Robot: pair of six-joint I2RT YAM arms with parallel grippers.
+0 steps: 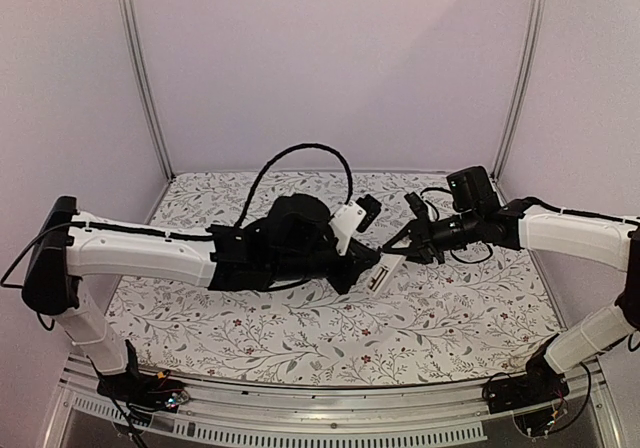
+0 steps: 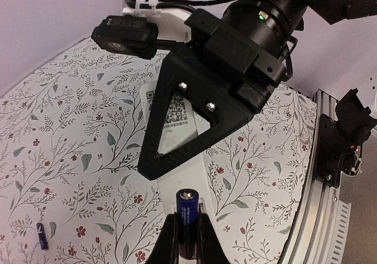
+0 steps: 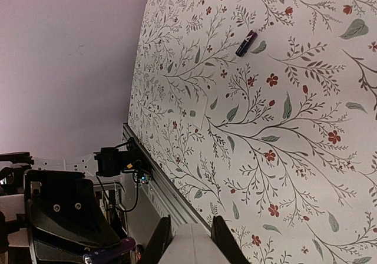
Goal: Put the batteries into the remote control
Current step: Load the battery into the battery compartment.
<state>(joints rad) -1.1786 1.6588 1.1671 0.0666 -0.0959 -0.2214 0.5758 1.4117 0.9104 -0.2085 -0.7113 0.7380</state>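
Observation:
My right gripper (image 1: 402,250) is shut on the remote control (image 1: 386,272), a slim white bar held tilted above the middle of the floral table. In the right wrist view the remote (image 3: 189,249) sits between the fingers (image 3: 159,239). My left gripper (image 2: 187,224) is shut on a dark blue battery (image 2: 188,220), whose tip points at the remote's white body (image 2: 189,172) and lies right at it. The right gripper's black triangular finger (image 2: 194,119) lies across the remote, which carries a QR sticker. A second battery (image 2: 42,236) lies loose on the table; it also shows in the right wrist view (image 3: 246,43).
A metal rail (image 2: 303,208) runs along the table's near edge, with the right arm's base mount (image 2: 347,137) on it. A black cable (image 1: 300,153) loops above the left wrist. Walls and metal posts (image 1: 140,78) close in the back.

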